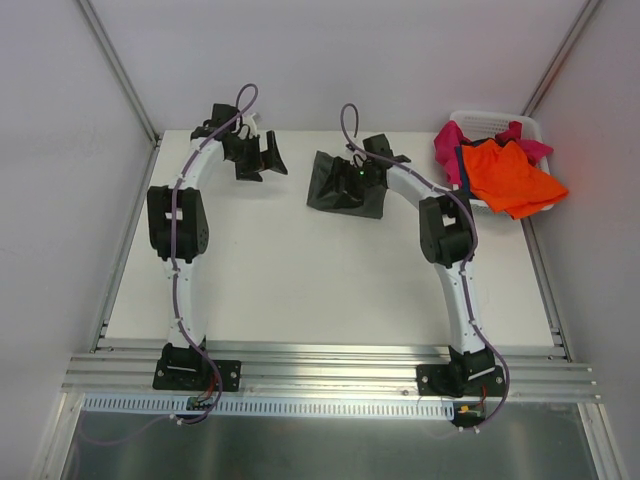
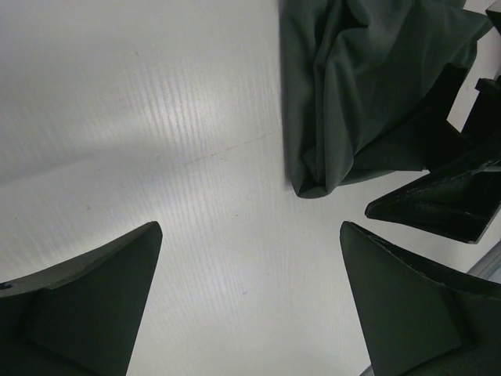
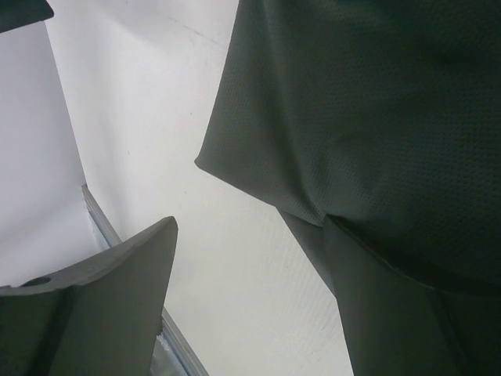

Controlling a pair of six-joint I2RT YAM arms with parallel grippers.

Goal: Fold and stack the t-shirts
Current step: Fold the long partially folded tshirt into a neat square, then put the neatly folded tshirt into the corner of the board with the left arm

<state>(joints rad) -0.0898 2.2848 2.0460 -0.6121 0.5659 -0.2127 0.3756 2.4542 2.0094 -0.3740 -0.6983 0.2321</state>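
A: Where is the dark grey-olive soft cloth t-shirt (image 1: 335, 190) found?
B: It is seen crumpled in a heap near the far edge of the white flat surface (image 1: 300, 280), a little right of the middle. It is not folded.
A: And how is the right claw (image 3: 250, 227) placed?
B: It is set on that heap. Its fingers (image 3: 117, 298) are held apart, and bare surface is seen between them. One finger is free; the other is uncovered too, in front of the cloth.
A: What is noted of the left claw (image 1: 262, 165)?
B: It is spread wide and nothing is held in it. It is found above the surface near the far edge, left of the heap and apart from it.
A: Are other shirts seen?
B: Yes. A bright orange cloth t-shirt (image 1: 510, 175) and a magenta-pink cloth t-shirt (image 1: 447, 150) are draped over the white plastic laundry basket (image 1: 480, 117) at the far right corner.
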